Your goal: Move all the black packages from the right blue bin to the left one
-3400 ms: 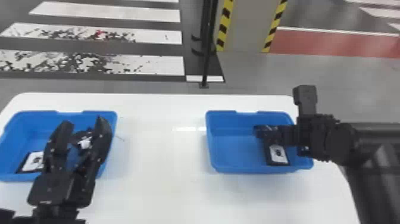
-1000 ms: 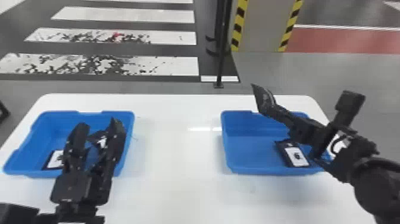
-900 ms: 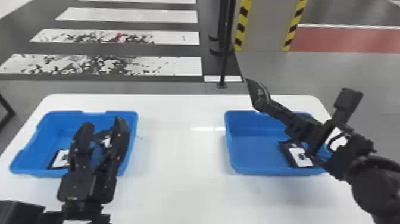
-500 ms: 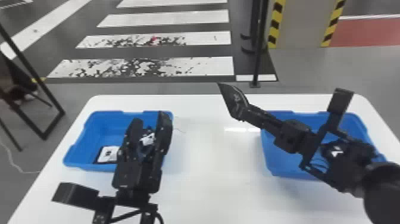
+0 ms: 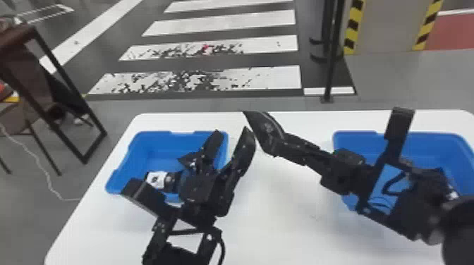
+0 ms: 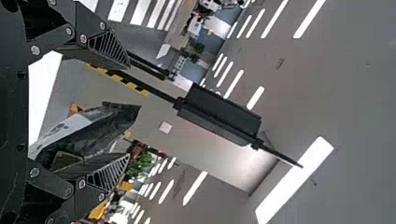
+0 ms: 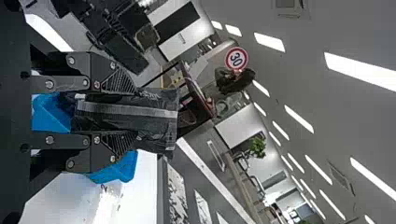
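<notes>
My left gripper (image 5: 231, 142) is open near the right edge of the left blue bin (image 5: 114, 185). Its spread fingers frame the left gripper's gap (image 6: 126, 109) in the left wrist view. Left of it, in the bin, are a white-labelled black package (image 5: 155, 179) and another dark one (image 5: 187, 160). My right gripper (image 5: 287, 144) is shut on a black package (image 5: 264, 130), raised over the table close to the left fingertips. In the right wrist view the right gripper (image 7: 135, 112) pinches this package (image 7: 159, 114). The right blue bin (image 5: 423, 135) is partly hidden behind the arm.
Both bins stand on a white table (image 5: 285, 211). A dark-framed stand (image 5: 76, 105) is on the floor to the left, and a black pole (image 5: 331, 70) rises beyond the table's far edge.
The right gripper has risen from the right bin with a package and come left. The left gripper has shifted right and turned. The head view has swung left.
</notes>
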`<state>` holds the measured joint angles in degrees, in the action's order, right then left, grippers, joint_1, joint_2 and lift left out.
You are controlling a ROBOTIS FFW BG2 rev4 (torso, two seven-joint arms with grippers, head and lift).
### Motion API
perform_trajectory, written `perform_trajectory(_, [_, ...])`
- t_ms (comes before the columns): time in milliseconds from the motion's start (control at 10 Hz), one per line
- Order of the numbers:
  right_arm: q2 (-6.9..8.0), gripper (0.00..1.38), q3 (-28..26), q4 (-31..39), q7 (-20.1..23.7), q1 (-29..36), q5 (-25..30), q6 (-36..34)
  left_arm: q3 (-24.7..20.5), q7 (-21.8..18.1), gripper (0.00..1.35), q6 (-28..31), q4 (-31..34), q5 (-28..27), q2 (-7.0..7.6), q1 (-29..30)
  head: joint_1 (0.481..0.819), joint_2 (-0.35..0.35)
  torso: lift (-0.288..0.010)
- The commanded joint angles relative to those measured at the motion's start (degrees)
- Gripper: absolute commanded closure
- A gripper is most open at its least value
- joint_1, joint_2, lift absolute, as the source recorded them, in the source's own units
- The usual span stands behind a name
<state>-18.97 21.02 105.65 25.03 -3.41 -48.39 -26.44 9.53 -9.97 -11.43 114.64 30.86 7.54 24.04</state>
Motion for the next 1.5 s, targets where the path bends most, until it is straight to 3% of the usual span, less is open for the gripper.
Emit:
perform_trajectory(0, [-0.19, 0.89, 2.4, 0.0, -0.1, -0.7, -0.7, 0.0, -0.2, -0.2, 0.41, 3.0, 0.2, -0.4, 0.11, -0.4, 0.695, 0.2, -0.14])
perform_trajectory(300, [-0.63, 0.89, 6.5, -0.3, -0.2, -1.4, -2.7, 0.0, -0.4, -0.7, 0.4, 5.0, 0.2, -0.9, 0.11, -0.7, 0.695, 0.226, -0.14])
perform_trajectory(400, [-0.72, 0.89, 7.5, -0.5, -0.2, -1.7, -3.0, 0.0, -0.5, -0.8, 0.48, 5.5, 0.2, -0.9, 0.11, -0.7, 0.695, 0.236, -0.14])
perform_trajectory(500, [-0.72, 0.89, 7.5, -0.7, -0.2, -1.7, -2.9, 0.0, -1.0, -1.0, 0.98, 7.5, 0.9, -1.4, 0.02, -0.4, 0.695, 0.249, -0.14])
perform_trajectory(600, [-0.72, 0.89, 7.5, -1.4, -0.3, -2.1, -2.8, 0.0, -2.4, -1.0, 1.15, 12.5, 3.3, -3.6, -0.15, 0.3, 0.695, 0.253, -0.14])
perform_trajectory(700, [-0.72, 0.89, 7.5, -1.9, -0.4, -2.4, -2.6, 0.0, -3.4, -1.2, 1.23, 13.7, 5.0, -6.3, -0.15, 0.6, 0.695, 0.252, -0.14])
perform_trajectory(1100, [-0.63, 0.89, 7.5, -3.6, -0.6, -2.8, -1.1, 0.0, -4.7, 0.8, 1.22, 8.7, 5.9, -6.6, -0.68, 2.0, 0.695, 0.257, -0.14])
perform_trajectory(1200, [-0.63, 0.75, 7.5, -4.1, -0.6, -3.1, -1.1, 0.1, -5.1, 1.4, 1.22, 8.2, 6.1, -6.9, -0.68, 2.3, 0.695, 0.268, -0.14])
perform_trajectory(1300, [-0.55, 0.73, 7.4, -4.3, -0.6, -3.2, -1.1, 0.8, -5.2, 2.1, 1.22, 7.6, 6.1, -6.9, -0.68, 2.3, 0.695, 0.278, -0.14])
perform_trajectory(1400, [-0.55, 0.53, 7.4, -5.2, -0.5, -3.1, -2.2, 2.0, -6.1, 3.0, 1.22, 7.5, 6.1, -7.3, -1.12, 2.4, 0.695, 0.282, -0.14])
